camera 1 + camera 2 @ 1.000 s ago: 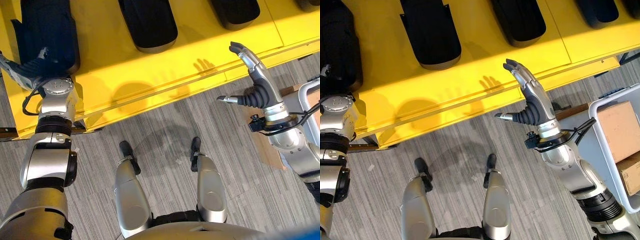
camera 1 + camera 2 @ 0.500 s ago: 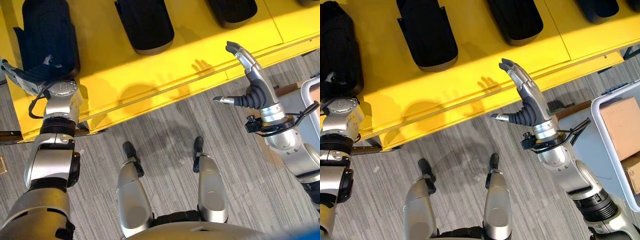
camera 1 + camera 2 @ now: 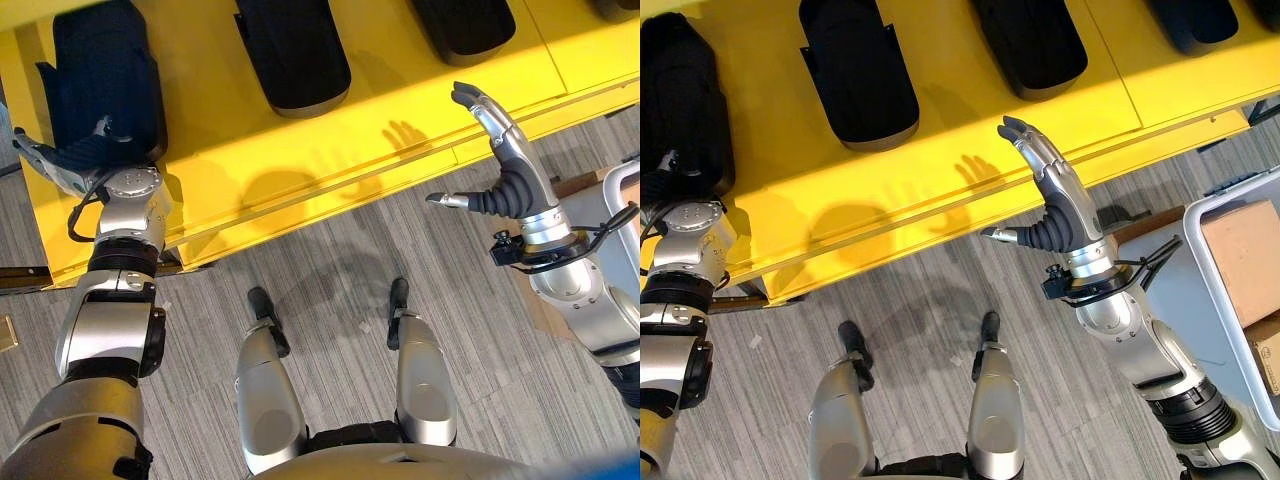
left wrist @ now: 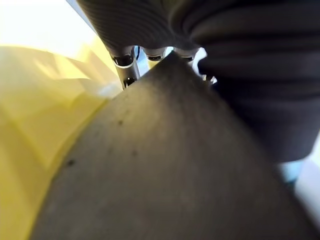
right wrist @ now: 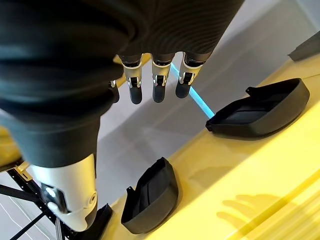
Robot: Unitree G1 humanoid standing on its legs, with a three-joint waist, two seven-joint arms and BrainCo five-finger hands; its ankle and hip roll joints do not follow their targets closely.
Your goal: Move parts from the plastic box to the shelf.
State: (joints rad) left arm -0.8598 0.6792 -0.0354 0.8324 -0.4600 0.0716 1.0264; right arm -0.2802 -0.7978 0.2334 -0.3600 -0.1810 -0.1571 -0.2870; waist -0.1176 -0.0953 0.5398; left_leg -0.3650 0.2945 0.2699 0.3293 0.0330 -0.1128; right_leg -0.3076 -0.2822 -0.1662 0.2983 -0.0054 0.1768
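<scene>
Several black moulded parts lie in a row on the yellow shelf (image 3: 400,90). At the far left of the shelf my left hand (image 3: 68,160) rests against the near end of the leftmost black part (image 3: 105,75). That part's dark surface (image 4: 165,165) looms close in the left wrist view. Over the shelf's front edge at the right, my right hand (image 3: 508,170) is raised, open and holding nothing, with its straight fingers (image 5: 157,85) pointing out over the shelf. Past them lie two more black parts (image 5: 150,195) (image 5: 260,110).
A pale plastic box (image 3: 1208,275) stands on the floor at the far right, with cardboard boxes (image 3: 1245,255) inside. More black parts (image 3: 858,75) (image 3: 1040,45) sit along the middle of the shelf. Grey striped floor runs in front of the shelf.
The whole picture has shifted slightly, so the camera moved. My left hand stays at the leftmost part. My right hand keeps the same raised open pose.
</scene>
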